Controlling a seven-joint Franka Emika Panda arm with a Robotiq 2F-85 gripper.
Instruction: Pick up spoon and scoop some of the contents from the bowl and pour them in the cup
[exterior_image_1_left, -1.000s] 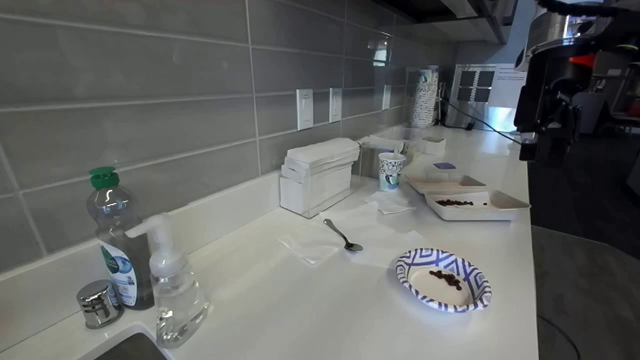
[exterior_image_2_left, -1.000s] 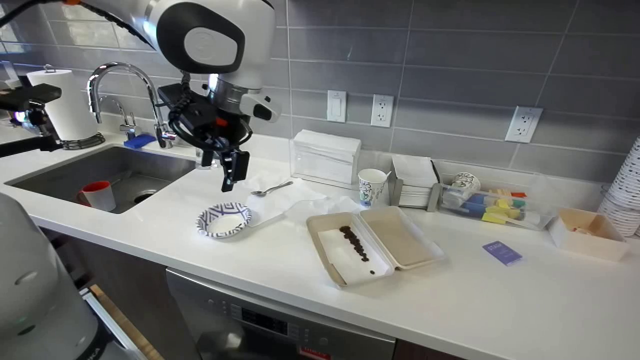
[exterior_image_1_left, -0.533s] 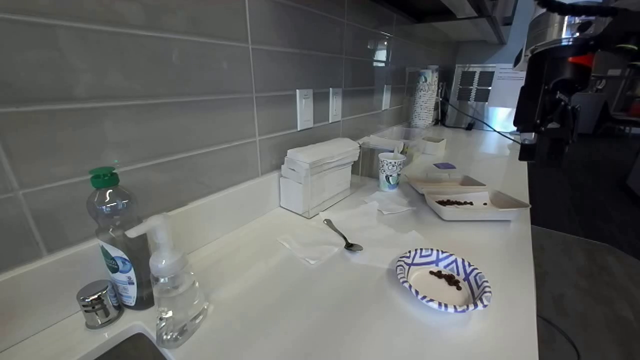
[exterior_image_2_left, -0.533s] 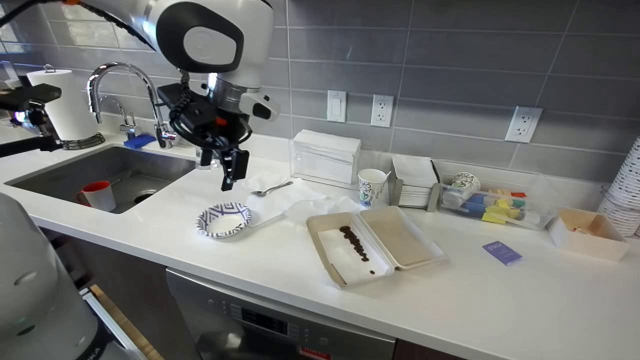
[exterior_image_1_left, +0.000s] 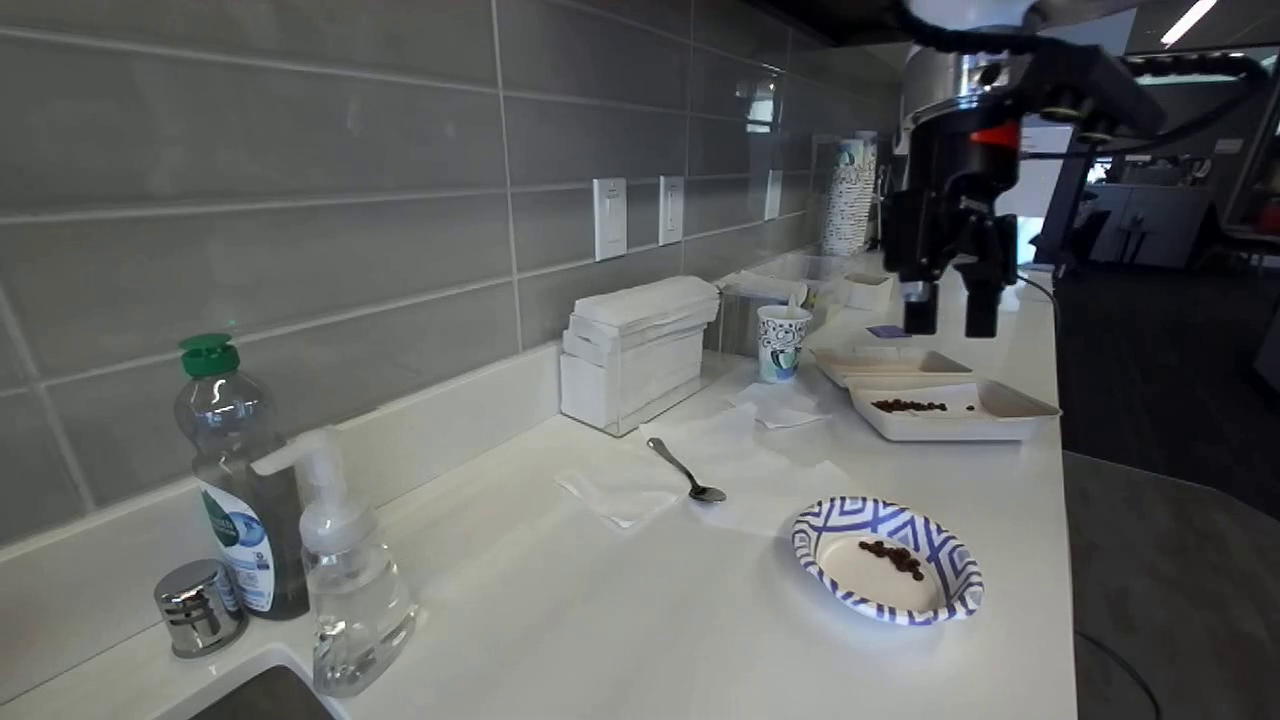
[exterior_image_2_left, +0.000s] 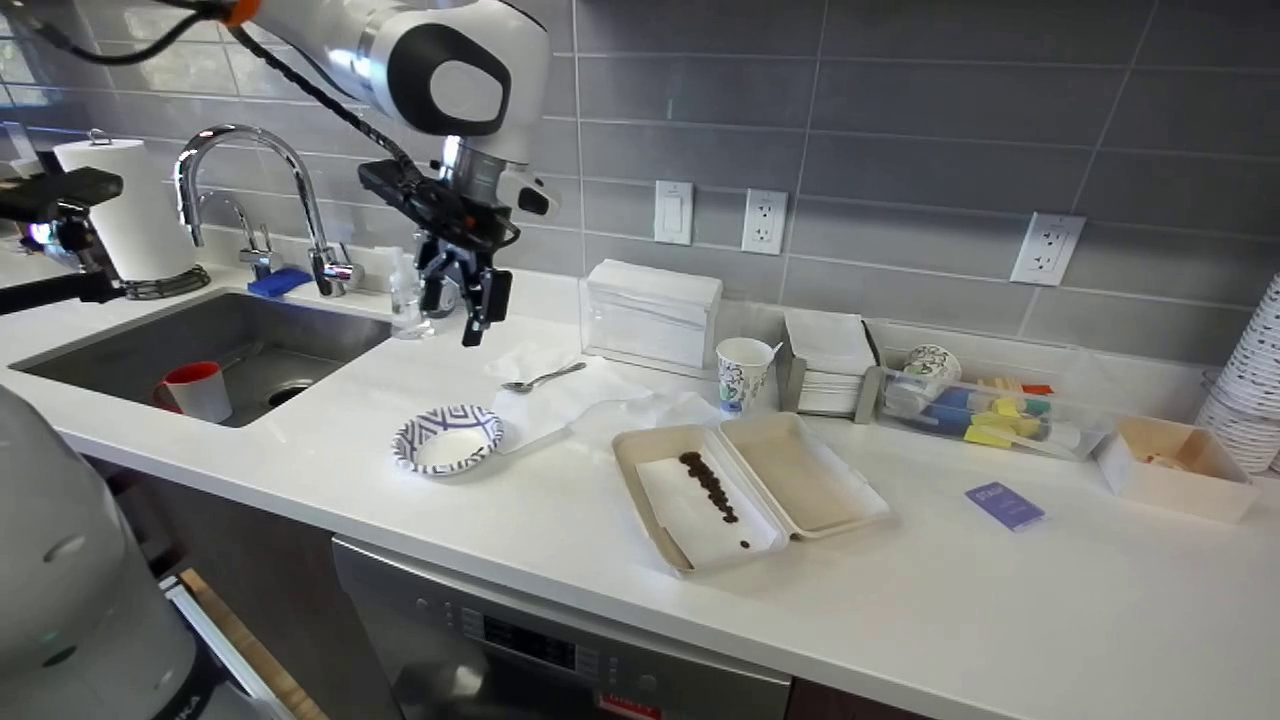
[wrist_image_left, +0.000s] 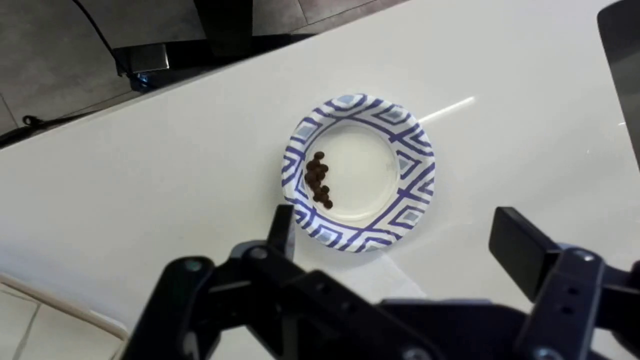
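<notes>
Gripper (exterior_image_1_left: 951, 312) up in the air, jaws spread wide. Spoon (exterior_image_1_left: 690, 480) lies on white napkins (exterior_image_1_left: 625, 492), below gripper level, well apart from it. Clamshell container (exterior_image_1_left: 950, 430) on counter (exterior_image_1_left: 600, 620), dark brown bits (exterior_image_1_left: 907, 405) in it; patterned paper cup (exterior_image_1_left: 783, 345) upright near the container.

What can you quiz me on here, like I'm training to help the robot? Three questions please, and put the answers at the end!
1. True or false: the gripper is open, with nothing held between its fingers.

2. Pick one. Where is the spoon?
A) in the paper cup
B) on white paper sheets
C) on the round patterned plate

3. Fill in the blank: the red-and-white mug is in the ____.

Key:
1. True
2. B
3. sink
</notes>
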